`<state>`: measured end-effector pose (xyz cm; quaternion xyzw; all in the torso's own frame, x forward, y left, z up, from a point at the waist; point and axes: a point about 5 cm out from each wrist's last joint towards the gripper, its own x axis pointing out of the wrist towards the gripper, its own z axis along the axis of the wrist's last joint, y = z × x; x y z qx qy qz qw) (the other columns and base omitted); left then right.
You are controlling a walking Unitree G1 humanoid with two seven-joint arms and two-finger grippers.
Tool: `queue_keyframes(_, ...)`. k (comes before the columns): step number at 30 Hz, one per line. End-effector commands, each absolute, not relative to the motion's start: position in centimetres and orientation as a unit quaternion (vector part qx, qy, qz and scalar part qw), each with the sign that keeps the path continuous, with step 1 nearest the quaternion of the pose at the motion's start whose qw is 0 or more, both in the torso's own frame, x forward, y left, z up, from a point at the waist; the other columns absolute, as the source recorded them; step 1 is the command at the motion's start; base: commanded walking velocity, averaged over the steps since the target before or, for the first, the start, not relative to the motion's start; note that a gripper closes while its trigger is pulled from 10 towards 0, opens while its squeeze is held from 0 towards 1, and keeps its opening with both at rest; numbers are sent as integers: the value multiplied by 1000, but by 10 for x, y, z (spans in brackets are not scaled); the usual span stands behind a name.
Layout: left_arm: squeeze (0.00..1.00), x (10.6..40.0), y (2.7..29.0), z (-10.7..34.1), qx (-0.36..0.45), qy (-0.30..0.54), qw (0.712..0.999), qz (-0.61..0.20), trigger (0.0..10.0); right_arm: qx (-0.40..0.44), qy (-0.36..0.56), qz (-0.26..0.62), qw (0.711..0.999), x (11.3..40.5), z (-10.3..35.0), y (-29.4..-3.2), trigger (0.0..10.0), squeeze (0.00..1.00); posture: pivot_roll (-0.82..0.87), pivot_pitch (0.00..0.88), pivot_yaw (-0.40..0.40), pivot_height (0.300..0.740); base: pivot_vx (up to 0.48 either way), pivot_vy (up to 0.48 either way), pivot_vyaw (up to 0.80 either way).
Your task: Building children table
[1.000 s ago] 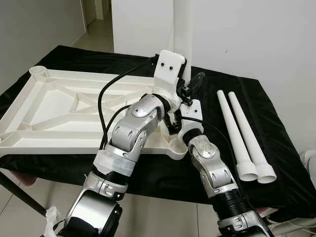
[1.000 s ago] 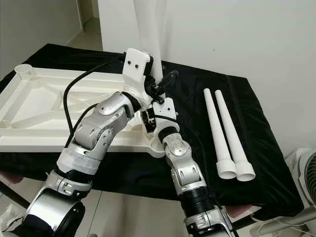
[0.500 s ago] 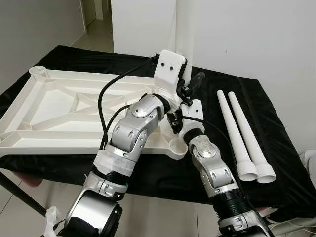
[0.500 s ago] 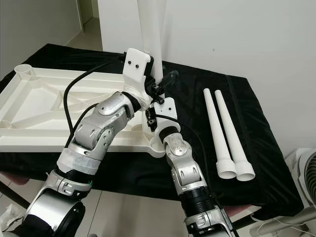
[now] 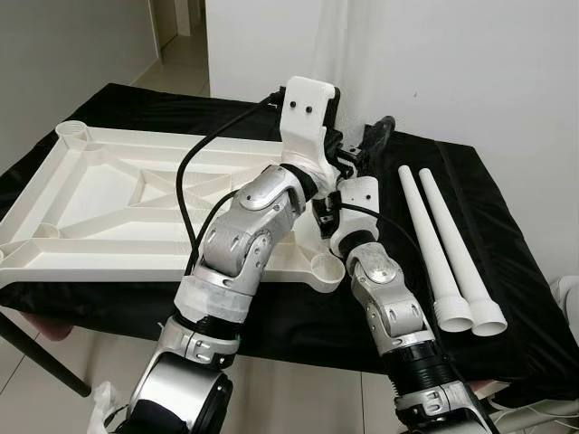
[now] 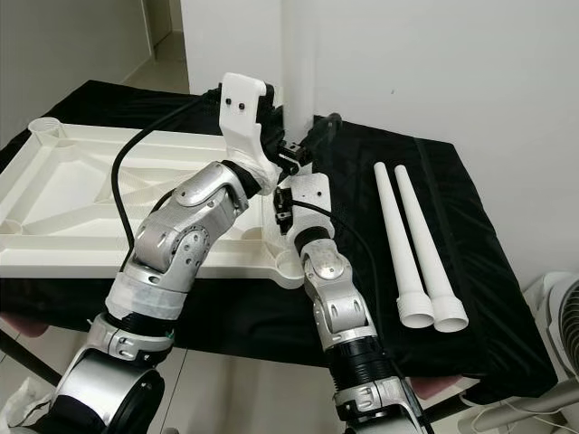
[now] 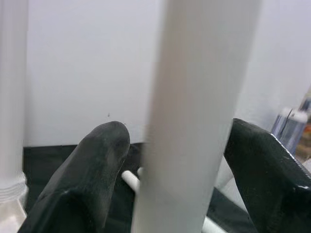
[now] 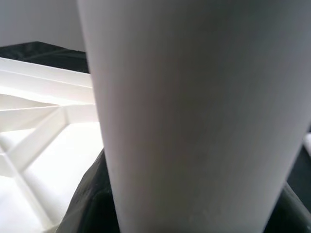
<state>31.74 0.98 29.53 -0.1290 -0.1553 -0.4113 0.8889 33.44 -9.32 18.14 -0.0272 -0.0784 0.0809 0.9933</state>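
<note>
Fingers (image 7: 97, 165) first: in the left wrist view the two black ones sit either side of an upright white table leg (image 7: 194, 116), closed in near it, though I can't tell if they're actually pressing on it. A second leg (image 7: 12, 97) stands further back in its corner socket.

Right wrist view: the same leg (image 8: 194, 121) is right up against the lens with dark fingers (image 8: 90, 204) hugging its base, so that one looks clamped on.

Left eye view: the white upside-down table panel (image 5: 109, 194) lies on the black-covered tabletop (image 5: 507, 235), ribs up so the corner sockets are reachable. Both grippers, left (image 5: 339, 145) and right (image 5: 366, 145), meet at the near right corner socket (image 5: 324, 268), my guess being to keep the leg vertical while it seats.

Right eye view: two spare legs (image 6: 412, 240) lie side by side close together on the cloth, waiting their turn.
</note>
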Motion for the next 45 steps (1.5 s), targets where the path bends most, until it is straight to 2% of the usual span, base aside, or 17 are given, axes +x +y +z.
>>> queue_keyframes(1, 0, 314, 8, 300, -147, -157, 879, -425, 10000, -13, -75, 59, 995, 337, 183, -100, 10000, 0, -9, 0, -91, 740, 0, 0, 0)
queue_keyframes(8, 0, 315, 21, 297, -145, -172, 886, -405, 10000, 3, -67, 33, 997, 338, 179, -112, 10000, 0, -15, 0, -91, 740, 0, 0, 0)
queue_keyframes(13, 0, 314, 32, 285, -135, -151, 895, -398, 10000, 13, -66, 20, 997, 336, 174, -118, 10000, 0, -17, 0, -89, 740, 0, 0, 0)
queue_keyframes(19, 0, 309, 42, 270, -94, -150, 907, -383, 10000, 13, -80, 30, 996, 330, 170, -119, 10000, 0, -12, 0, -96, 740, 0, 0, 0)
queue_keyframes(23, 0, 301, 45, 252, -45, -157, 910, -381, 10000, 20, -92, 67, 993, 325, 168, -118, 10000, 0, -9, 0, -99, 740, 0, 0, 0)
queue_keyframes(27, 0, 287, 49, 228, 12, -173, 897, -408, 10000, 18, -99, 116, 988, 320, 164, -115, 10000, 0, -3, 0, -109, 740, 0, 0, 0)
queue_keyframes(33, 0, 269, 50, 193, 19, -119, 872, -475, 10000, -9, -110, 178, 978, 316, 158, -108, 10000, 0, 3, 0, -118, 740, 0, 0, 0)
queue_keyframes(45, 0, 255, 51, 172, 25, -83, 860, -503, 10000, 6, -94, 215, 972, 317, 140, -110, 10000, 0, 10, 0, -117, 740, 0, 0, 0)
